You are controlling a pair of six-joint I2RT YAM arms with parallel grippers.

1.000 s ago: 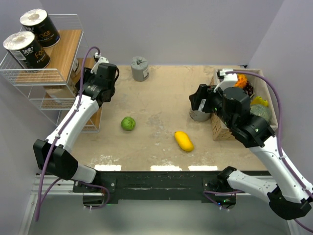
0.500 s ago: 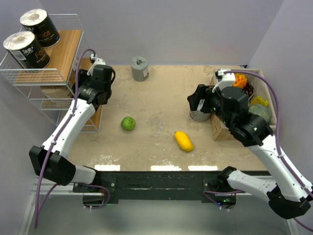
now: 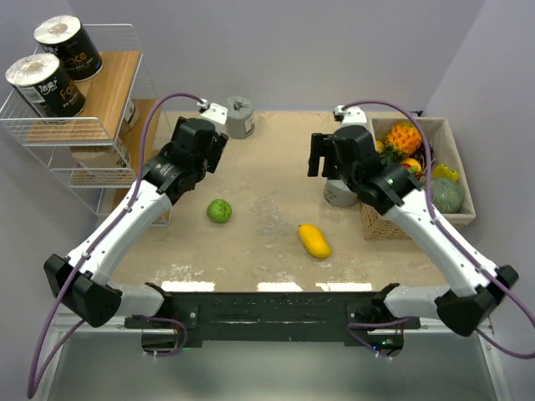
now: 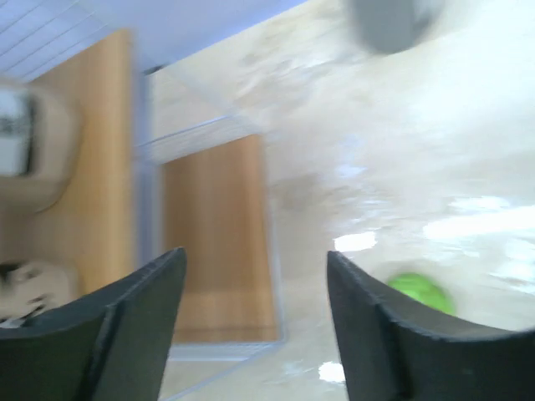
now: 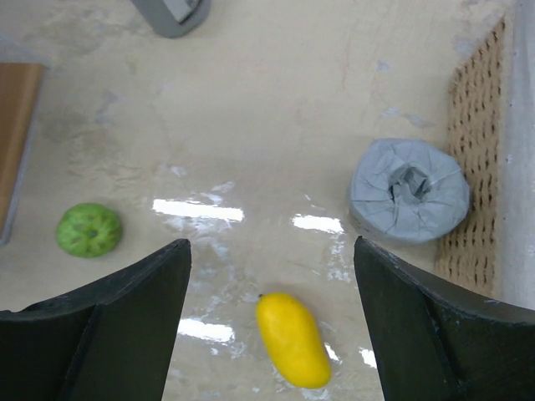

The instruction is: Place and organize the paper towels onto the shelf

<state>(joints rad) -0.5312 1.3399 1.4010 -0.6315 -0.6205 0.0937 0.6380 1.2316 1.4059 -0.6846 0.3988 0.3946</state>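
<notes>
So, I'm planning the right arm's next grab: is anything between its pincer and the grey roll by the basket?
Nothing visible is. The right pincer hangs open and empty, and the grey roll stands uncovered beside the basket. The yellow mango lies apart from the roll, not between them.

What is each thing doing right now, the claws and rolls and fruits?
Left gripper: open, empty.
Right gripper: open, empty.
Black rolls: two, upright on the shelf's top board.
Back grey roll: upright on the table.
Near grey roll: on end beside the basket.
Green fruit: loose on the table.
Yellow fruit: lying on the table.
</notes>
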